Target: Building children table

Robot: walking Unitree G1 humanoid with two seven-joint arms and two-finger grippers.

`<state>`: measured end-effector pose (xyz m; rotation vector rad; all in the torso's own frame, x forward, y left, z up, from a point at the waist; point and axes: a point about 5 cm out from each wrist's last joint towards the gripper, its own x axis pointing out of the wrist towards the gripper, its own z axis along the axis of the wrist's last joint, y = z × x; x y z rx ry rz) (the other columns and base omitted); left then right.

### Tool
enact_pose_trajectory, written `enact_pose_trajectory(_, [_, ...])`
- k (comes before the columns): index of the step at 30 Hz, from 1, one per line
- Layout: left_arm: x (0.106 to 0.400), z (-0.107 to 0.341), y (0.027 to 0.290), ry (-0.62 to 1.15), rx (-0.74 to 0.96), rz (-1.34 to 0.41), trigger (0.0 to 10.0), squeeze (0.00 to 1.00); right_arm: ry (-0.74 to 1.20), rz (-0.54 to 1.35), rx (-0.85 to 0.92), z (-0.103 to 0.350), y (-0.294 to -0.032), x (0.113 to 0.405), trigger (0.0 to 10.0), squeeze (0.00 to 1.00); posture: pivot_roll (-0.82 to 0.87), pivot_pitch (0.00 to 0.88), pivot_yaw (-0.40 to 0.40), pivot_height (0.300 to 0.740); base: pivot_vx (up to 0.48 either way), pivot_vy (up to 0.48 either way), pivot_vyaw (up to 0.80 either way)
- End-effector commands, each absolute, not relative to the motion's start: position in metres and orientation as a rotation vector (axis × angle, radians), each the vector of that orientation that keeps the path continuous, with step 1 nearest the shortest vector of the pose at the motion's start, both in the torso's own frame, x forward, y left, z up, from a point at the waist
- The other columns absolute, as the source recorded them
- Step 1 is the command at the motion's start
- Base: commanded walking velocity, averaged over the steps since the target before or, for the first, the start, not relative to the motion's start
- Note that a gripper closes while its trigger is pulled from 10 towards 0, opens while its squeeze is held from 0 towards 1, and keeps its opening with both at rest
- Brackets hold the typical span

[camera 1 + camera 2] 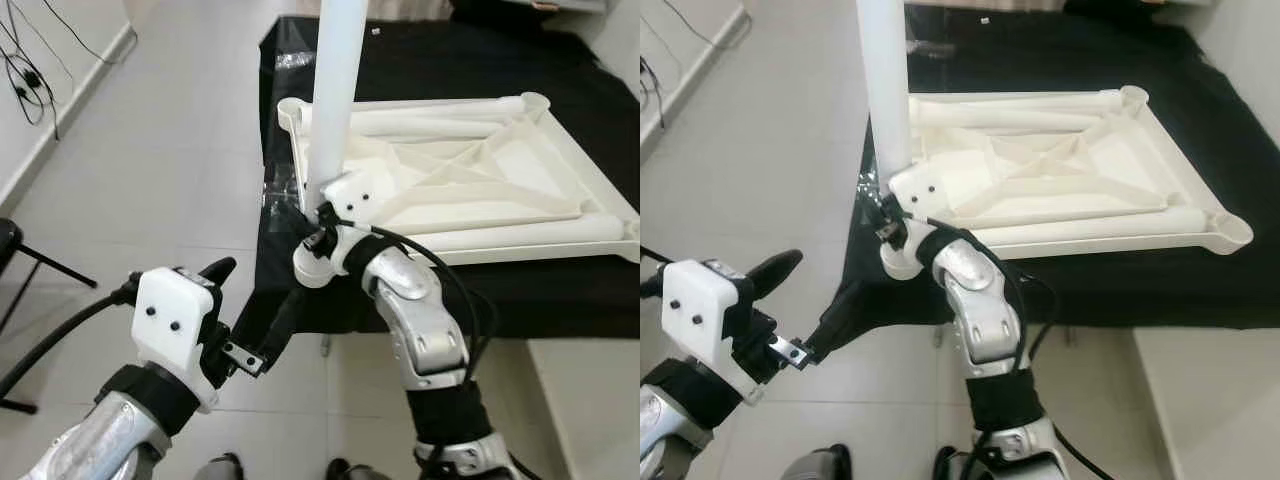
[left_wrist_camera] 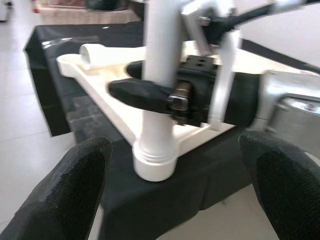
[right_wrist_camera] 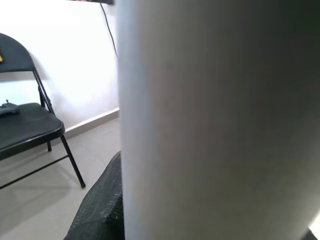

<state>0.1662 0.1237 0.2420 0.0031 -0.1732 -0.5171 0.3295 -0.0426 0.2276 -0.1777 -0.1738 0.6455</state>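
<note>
Smooth white round table leg (image 1: 337,90) stands upright, gripped by right hand (image 2: 150,92); left hand (image 2: 175,190) open.

A white tabletop (image 1: 470,170) is laid upside down beyond the right gripper (image 2: 150,92), whose fingers are clamped round an upright white leg (image 1: 335,90) seated in its near corner socket.

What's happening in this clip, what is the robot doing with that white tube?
The robot is assembling a small white plastic table. The white tabletop lies upside down on a black cloth-covered surface. The right gripper is shut on a tall white cylindrical leg, which stands upright in the tabletop's near-left corner socket. The left gripper hangs open just in front of that corner, holding nothing. Other white legs lie inside the tabletop's frame.
</note>
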Motion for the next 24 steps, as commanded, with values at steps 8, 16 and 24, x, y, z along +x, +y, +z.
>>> enact_pose_trajectory(8, [0.164,0.239,0.125,-0.149,0.009,-0.518,10.0,0.0,-0.026,0.671,-0.069,0.206,-0.032,0.332,10.0,1.0,0.25,0.258,-0.132,0.74,0.0,0.0,0.0])
enact_pose_trajectory(16, [0.164,0.238,0.123,-0.146,-0.001,-0.519,10.0,0.0,-0.198,1.054,-0.039,0.241,-0.043,0.33,10.0,1.0,0.25,0.266,-0.139,0.74,0.0,0.0,0.0])
enact_pose_trajectory(24, [0.162,0.236,0.122,-0.144,-0.014,-0.514,10.0,0.0,-0.246,1.294,-0.092,0.269,-0.061,0.349,10.0,0.0,0.28,0.281,-0.151,0.74,0.0,0.0,0.0])
